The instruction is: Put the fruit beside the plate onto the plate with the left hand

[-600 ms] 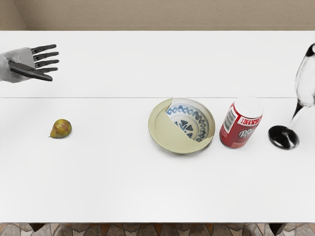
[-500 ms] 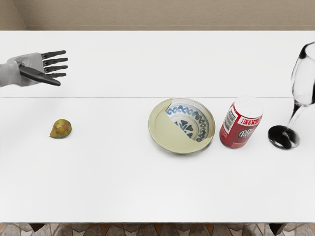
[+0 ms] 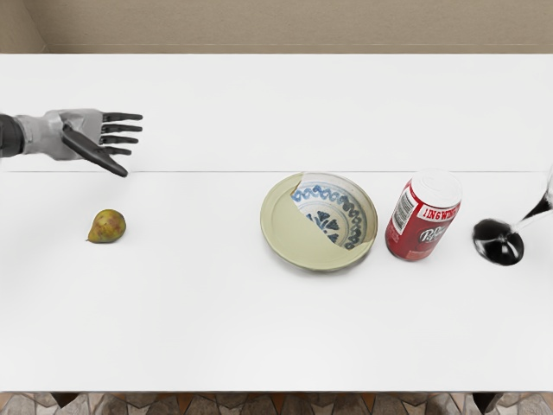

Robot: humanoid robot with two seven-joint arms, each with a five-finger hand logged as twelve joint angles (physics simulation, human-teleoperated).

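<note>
Four things sit on the white table (image 3: 216, 328) we look down on: a pear (image 3: 106, 226), a plate (image 3: 281, 229), a soda can (image 3: 423, 215) and a wine glass (image 3: 498, 241). The tabletop fills nearly the whole view, smooth and pale, with a faint seam (image 3: 216, 171) running straight across it from side to side. Behind its far edge we see a strip of tan wall (image 3: 259, 26), and below its near edge a thin band of patterned floor (image 3: 259, 405). The left hand (image 3: 86, 134) comes in from the left edge and hovers above the far-left part of the table, its fingers (image 3: 121, 116) spread apart and pointing right, holding nothing. The pear lies on the bare table nearer to us than the hand, well apart from the plate. The plate, cream-rimmed with a blue pattern inside, lies near the middle. Just right of it stands the red can, and beyond that the glass's dark foot, its stem slanting off the right edge.
</note>
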